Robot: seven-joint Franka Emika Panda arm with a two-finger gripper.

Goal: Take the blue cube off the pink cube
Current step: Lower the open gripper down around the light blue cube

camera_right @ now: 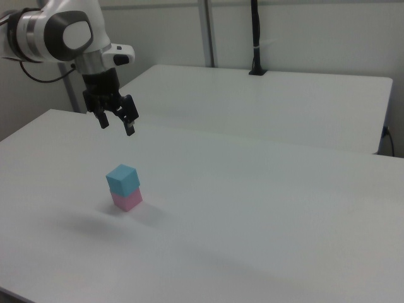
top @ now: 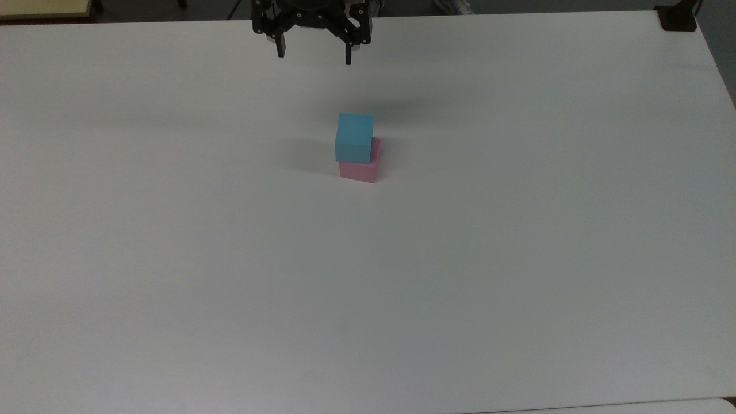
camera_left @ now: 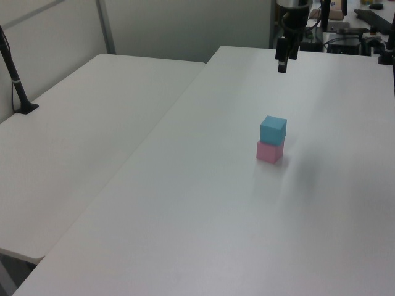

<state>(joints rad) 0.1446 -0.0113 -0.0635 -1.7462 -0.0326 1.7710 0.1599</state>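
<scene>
The blue cube rests on top of the pink cube near the middle of the white table, slightly shifted toward the top view's left. The stack also appears as blue cube over pink cube, and blue cube over pink cube. My gripper hangs open and empty above the far side of the table, well clear of the stack. It is seen from the side as gripper and gripper, high above and behind the cubes.
A second white table adjoins the first, with a black post clamped to it. A black clamp sits at the table's far right corner in the top view.
</scene>
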